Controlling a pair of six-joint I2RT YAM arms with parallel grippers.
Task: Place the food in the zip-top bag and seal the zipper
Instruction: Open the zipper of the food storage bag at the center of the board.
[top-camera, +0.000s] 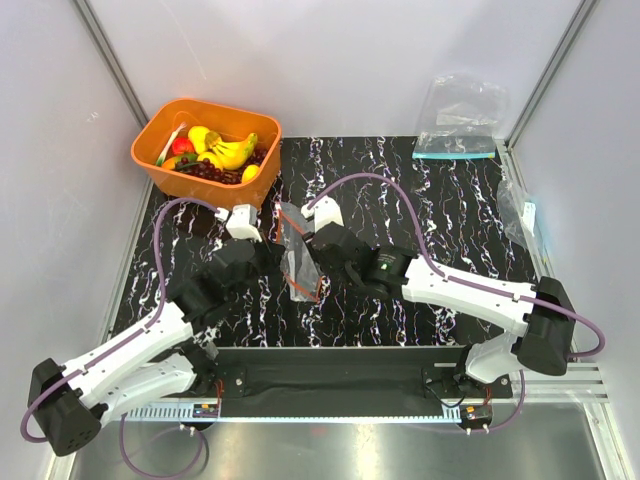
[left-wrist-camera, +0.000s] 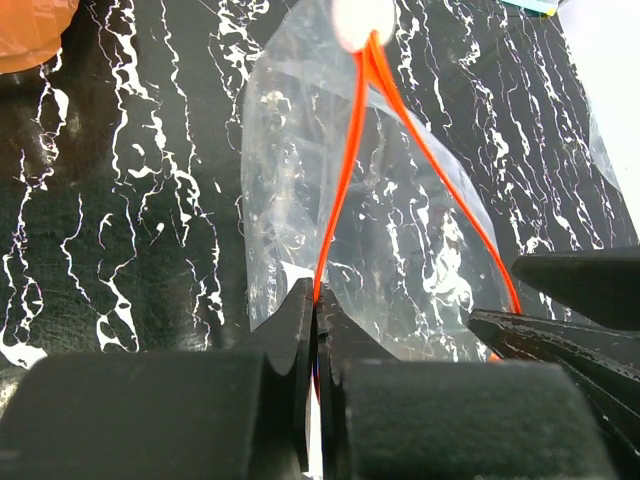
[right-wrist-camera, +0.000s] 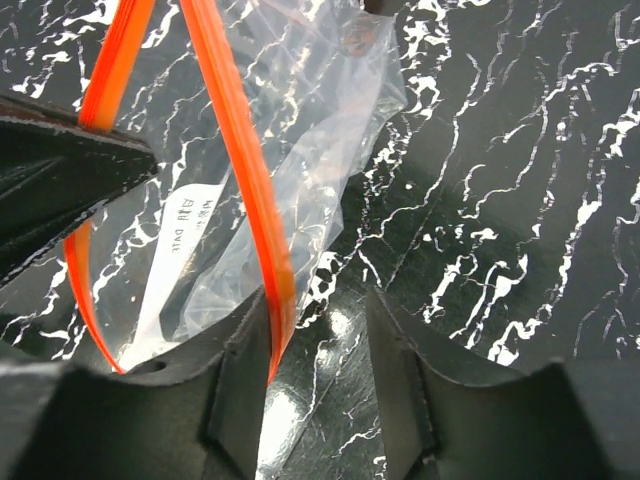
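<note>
The zip-top bag (top-camera: 298, 255) is held up off the table between my two grippers, with its mouth spread open. My left gripper (top-camera: 272, 252) is shut on one side of the red-orange zipper (left-wrist-camera: 345, 170), as the left wrist view (left-wrist-camera: 318, 300) shows. My right gripper (right-wrist-camera: 320, 310) is open, and the other side of the zipper (right-wrist-camera: 240, 170) lies against the inside of its left finger. The bag (right-wrist-camera: 310, 120) looks empty. The food sits in the orange basket (top-camera: 160, 172): the banana bunch (top-camera: 230, 150), the dark grapes (top-camera: 212, 172) and a yellow lemon piece (top-camera: 250, 172).
A clear bag with a teal-blue strip (top-camera: 458, 125) lies at the back right. Another clear bag (top-camera: 518, 210) lies at the right edge of the black marble mat (top-camera: 450, 220). Grey walls enclose the table on three sides.
</note>
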